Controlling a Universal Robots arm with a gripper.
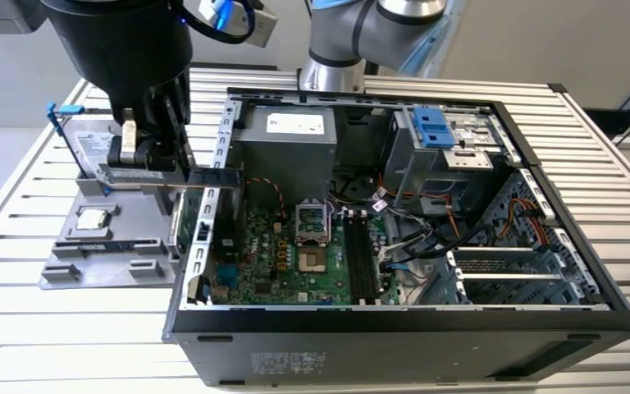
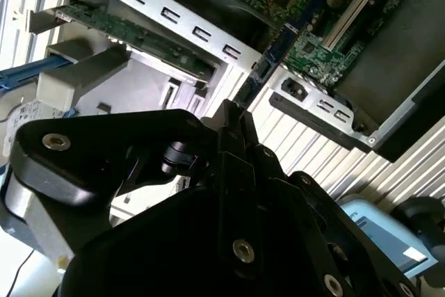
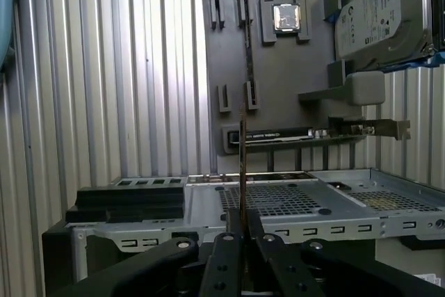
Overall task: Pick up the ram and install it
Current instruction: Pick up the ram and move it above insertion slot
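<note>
Tech: Ram (image 3: 242, 165) first: where was it?

Observer: Clamped in the gripper (image 3: 242, 231), which was closed on it. The first wrist view caught it edge-on, a thin line rising from between the jaws. In the second wrist view it was a dark blue strip (image 2: 272, 50) reaching past the fingertips, across the case's metal rim.

Tech: And the gripper in the wider scene?

Observer: In the upper left of the exterior view, the gripper (image 1: 148, 164) hung over the gray tray (image 1: 107, 271), just beside the left wall of the computer case (image 1: 403, 322). The tray held a hard drive (image 1: 94, 148) in a blue frame, a processor chip (image 1: 93, 219) and an expansion card (image 3: 278, 135) along the edge nearest the case.

Tech: Edges between it and the board?

Observer: The case's slotted metal wall (image 1: 225, 148) stood between the tray and the motherboard (image 1: 276, 246). The case lay on its side, open face upward.

Tech: Room around the slots?

Observer: The black slots (image 1: 361, 254) sat in the lower centre of the exterior view, exposed from above. The processor socket (image 1: 312, 234) was just beside them on the exterior view's left, a tangle of cables (image 1: 413, 238) just beside them on its right, and the power supply (image 1: 291, 135) beyond their far end.
</note>
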